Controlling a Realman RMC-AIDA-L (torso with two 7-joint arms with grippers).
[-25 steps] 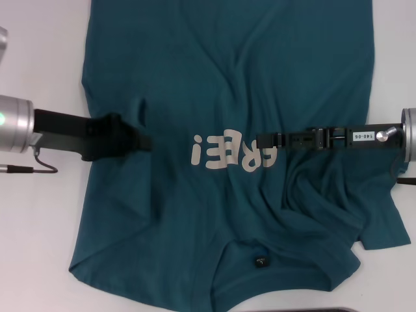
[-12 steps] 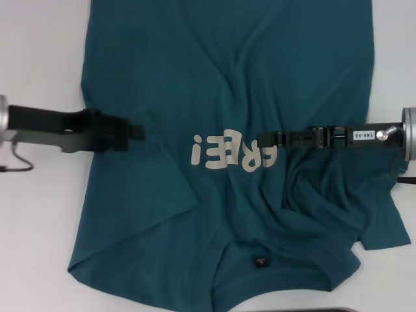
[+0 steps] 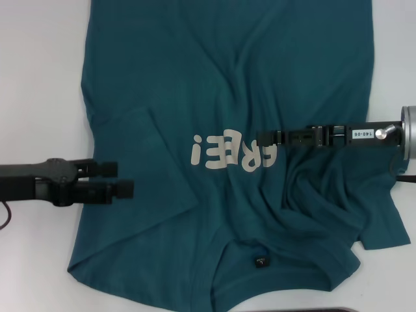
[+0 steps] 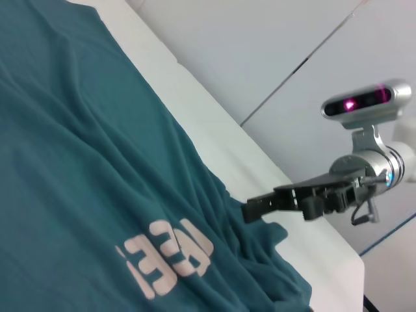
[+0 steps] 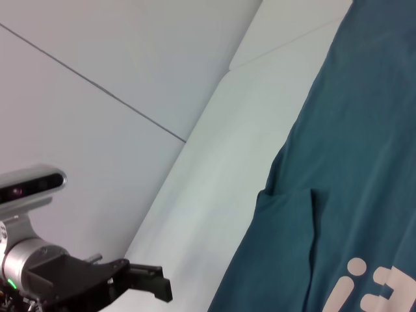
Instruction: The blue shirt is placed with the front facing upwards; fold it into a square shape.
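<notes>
Sleeve-fold step: only the left sleeve lies folded inward on the blue shirt (image 3: 227, 97). Left pincer (image 3: 120, 179), at nine o'clock, stands wide and empty; right pincer (image 3: 262, 138), at three o'clock, also wide and empty. Next move likely calls for gripping the right sleeve and folding it toward the centre.

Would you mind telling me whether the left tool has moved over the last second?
Yes. The left tool has pulled back toward the blue shirt's left edge and nearer the collar, away from the lettering.
</notes>
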